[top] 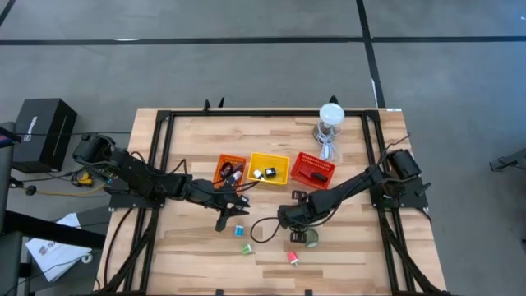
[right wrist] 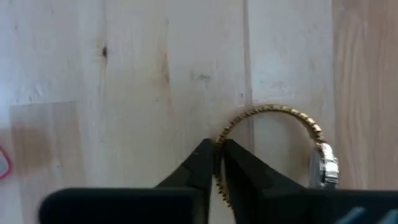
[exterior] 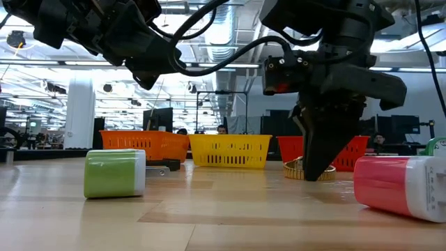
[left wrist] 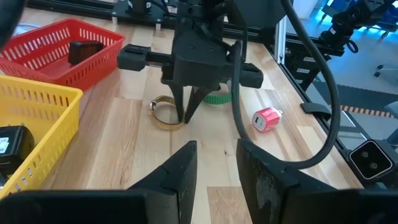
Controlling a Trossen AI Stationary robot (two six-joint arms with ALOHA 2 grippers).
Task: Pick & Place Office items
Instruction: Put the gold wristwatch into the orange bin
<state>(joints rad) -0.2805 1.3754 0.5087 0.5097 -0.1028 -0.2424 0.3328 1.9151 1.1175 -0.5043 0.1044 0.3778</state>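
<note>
A: Watch position?
B: Gold watch [right wrist: 273,140] flat on table [top: 345,247], just in front of red basket [top: 312,169]. Right gripper [right wrist: 217,155] clamps its band.
A: Left gripper [left wrist: 214,165]?
B: Parted, empty, near yellow basket [top: 269,168].

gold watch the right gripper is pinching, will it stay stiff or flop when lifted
The gold watch has a thin linked band, so it will likely sag from the right gripper, whose fingers have closed on one edge. It looks light for its size. Its small watch case may swing the loose side downward.
</note>
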